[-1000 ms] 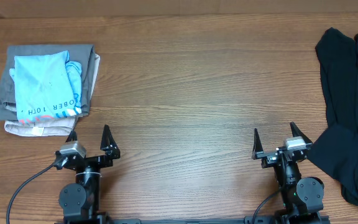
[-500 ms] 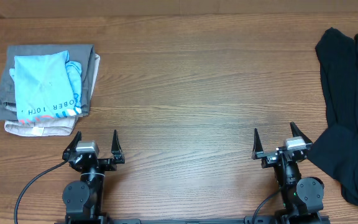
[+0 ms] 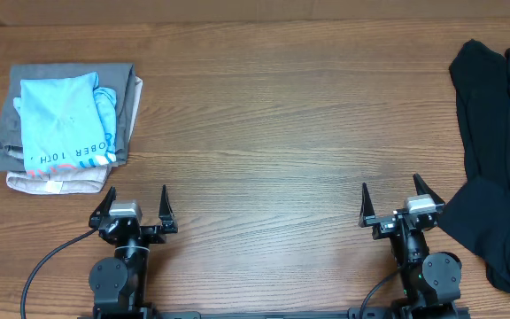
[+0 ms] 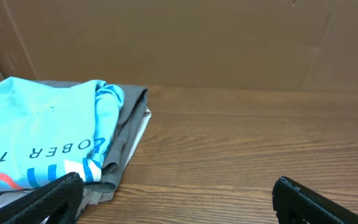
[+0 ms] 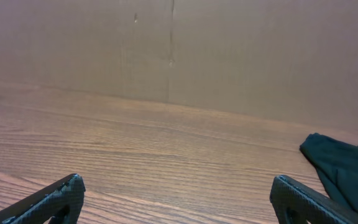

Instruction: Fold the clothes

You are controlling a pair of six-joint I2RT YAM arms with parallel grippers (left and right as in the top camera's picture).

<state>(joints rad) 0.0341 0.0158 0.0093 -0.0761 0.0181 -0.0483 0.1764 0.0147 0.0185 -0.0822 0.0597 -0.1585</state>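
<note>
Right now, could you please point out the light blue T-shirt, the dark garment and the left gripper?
light blue T-shirt (image 3: pixel 56 115), overhead view, middle of its folded top face.
dark garment (image 3: pixel 498 133), overhead view, its broad upper part.
left gripper (image 3: pixel 135 195), overhead view, midway between its open fingertips.

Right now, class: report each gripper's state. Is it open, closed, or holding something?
Left gripper: open, holding nothing.
Right gripper: open, holding nothing.
</note>
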